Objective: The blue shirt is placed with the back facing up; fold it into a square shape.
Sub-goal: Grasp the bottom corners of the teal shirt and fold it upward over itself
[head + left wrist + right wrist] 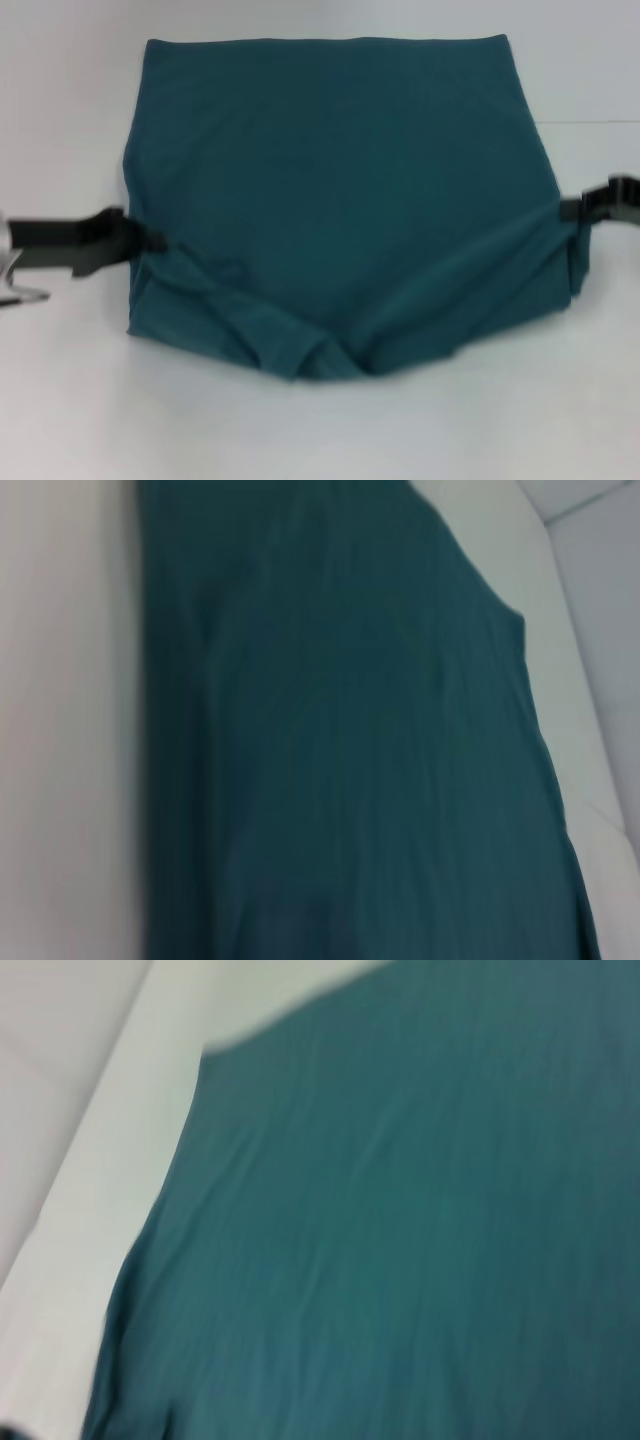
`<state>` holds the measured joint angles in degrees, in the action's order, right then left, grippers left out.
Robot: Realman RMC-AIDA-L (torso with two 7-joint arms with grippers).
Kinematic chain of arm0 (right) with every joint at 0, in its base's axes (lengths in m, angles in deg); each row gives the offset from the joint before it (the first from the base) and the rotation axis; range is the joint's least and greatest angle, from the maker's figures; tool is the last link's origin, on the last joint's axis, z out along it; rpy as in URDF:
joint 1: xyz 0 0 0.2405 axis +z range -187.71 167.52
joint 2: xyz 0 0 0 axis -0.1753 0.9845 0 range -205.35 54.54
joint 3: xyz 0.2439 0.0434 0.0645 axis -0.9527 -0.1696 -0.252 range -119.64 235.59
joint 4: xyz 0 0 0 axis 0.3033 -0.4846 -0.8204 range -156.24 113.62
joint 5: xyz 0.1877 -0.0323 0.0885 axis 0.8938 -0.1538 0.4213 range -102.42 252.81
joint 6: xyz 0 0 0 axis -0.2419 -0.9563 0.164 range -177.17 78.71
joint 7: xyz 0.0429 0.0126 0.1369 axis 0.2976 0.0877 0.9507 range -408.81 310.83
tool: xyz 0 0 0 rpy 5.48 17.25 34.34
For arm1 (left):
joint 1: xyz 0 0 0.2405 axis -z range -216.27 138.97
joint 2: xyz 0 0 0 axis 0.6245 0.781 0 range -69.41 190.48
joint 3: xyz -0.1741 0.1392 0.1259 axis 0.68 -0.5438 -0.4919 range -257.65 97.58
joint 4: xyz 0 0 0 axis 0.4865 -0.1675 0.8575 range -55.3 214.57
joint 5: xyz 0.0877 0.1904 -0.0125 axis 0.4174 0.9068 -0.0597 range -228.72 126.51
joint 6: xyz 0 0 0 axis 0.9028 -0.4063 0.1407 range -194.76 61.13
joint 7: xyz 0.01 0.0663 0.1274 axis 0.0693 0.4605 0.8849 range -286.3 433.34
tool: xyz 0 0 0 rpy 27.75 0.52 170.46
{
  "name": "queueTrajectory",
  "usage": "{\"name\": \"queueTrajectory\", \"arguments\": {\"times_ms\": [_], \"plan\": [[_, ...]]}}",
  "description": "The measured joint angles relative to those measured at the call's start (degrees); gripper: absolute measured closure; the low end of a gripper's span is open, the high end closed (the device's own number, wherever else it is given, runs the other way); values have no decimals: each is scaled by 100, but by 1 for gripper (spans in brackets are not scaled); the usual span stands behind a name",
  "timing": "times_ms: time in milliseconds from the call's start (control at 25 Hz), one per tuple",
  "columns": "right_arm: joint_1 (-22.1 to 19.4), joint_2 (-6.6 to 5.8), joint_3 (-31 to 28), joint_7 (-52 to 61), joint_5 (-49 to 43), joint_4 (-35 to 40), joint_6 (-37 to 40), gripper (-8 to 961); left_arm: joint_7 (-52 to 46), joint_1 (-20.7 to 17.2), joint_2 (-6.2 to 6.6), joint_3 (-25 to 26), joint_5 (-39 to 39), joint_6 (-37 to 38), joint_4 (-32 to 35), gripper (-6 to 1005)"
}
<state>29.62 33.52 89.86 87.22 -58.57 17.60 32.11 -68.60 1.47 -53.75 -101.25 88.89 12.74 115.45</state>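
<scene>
The blue shirt (pixel 340 200) lies plain side up on the white table (pixel 320 430), its near hem rumpled. Left gripper (pixel 150 240) and right gripper (pixel 572 212) meet its side edges; both are closed on the cloth. A square fold likely needs both edges carried evenly and kept taut.

White surface (pixel 320 430) under my work, plain & matte. Its far edge w/ a pale wall (pixel 60 30) behind it; a thin seam line runs there.
</scene>
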Motion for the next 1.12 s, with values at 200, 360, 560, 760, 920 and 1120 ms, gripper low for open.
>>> {"name": "queueTrajectory", "arguments": {"times_ms": [200,360,560,760,920,1120], "plan": [[240,145,95,119,78,-27,-1072,875,-408,478,-26,-609,12,-1125,-39,992],[366,281,330,122,66,-130,-1916,871,-509,652,-137,-944,10,-2058,-64,992],[578,294,803,117,63,-679,-3038,866,-504,755,-234,-1378,-13,-3188,-323,992],[808,271,1174,107,62,-1001,-3618,861,-466,879,-238,-1567,8,-3817,-588,992],[956,290,1273,137,51,-1014,-3880,857,-466,977,-241,-1638,22,-4100,-641,992],[1192,223,1322,177,-39,-1073,-3947,851,-483,1067,-220,-1642,27,-4248,-650,991]]}}
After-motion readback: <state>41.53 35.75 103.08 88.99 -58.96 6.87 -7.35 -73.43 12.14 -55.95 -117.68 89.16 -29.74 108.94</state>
